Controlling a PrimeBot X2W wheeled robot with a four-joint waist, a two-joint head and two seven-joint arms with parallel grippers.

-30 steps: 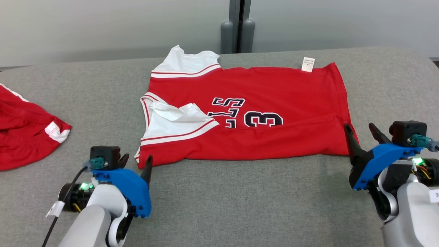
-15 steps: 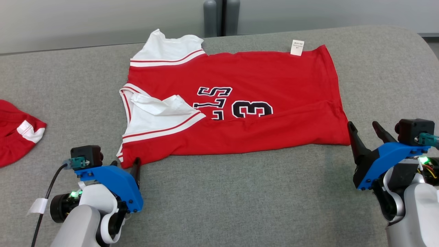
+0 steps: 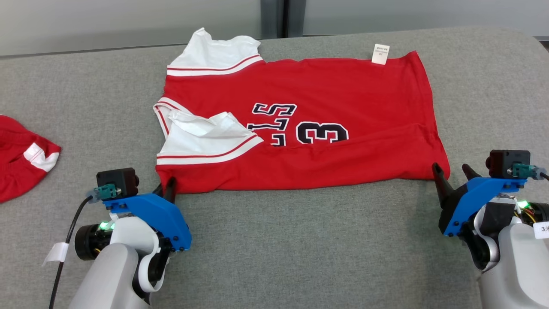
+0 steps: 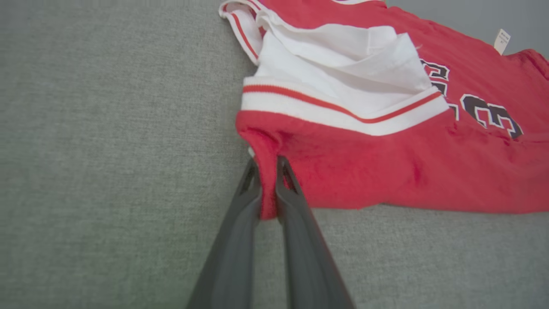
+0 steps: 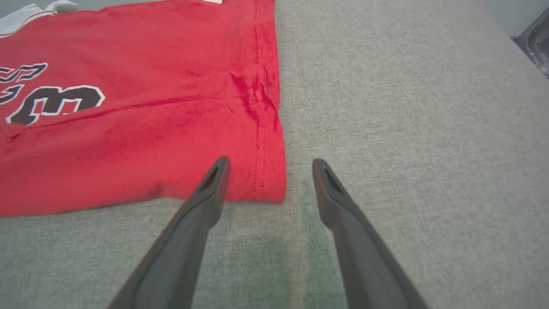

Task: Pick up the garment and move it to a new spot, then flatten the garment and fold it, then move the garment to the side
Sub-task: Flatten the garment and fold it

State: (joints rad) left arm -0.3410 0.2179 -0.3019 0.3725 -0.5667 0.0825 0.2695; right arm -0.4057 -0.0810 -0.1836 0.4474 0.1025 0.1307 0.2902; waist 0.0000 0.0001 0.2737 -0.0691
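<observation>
- Since a second ago the left claw (image 3: 168, 189) has gone from spread to pinched. It now clamps the near left corner of the garment (image 3: 343, 98), where before its fingers stood one on either side of that corner.
- Between the pictures the head camera has shifted, so the whole scene sits differently in that view. The garment lies on the surface (image 3: 300, 249) much as it did.
- Seen from the left wrist, a ridge of red cloth is bunched between the two dark fingers (image 4: 242, 214), just below the white band with its red stripe.
- Over on the other side, the right claw (image 3: 450, 166) stands with its fingers apart at the garment's near right corner. From the right wrist, one finger shows over the red cloth and the other over bare grey surface, with the stitched hem corner between them. Whether the tips touch down cannot be told.
- Spread mostly flat across the middle of the surface, the garment is a red jersey with white sleeve panels toward the robot's left and its hem toward the right. It carries dark lettering and a "3".
- At its far right corner hangs a small white label (image 3: 380, 54).
- Well apart, at the left edge of the head view, lies a second red cloth (image 3: 21, 159).
</observation>
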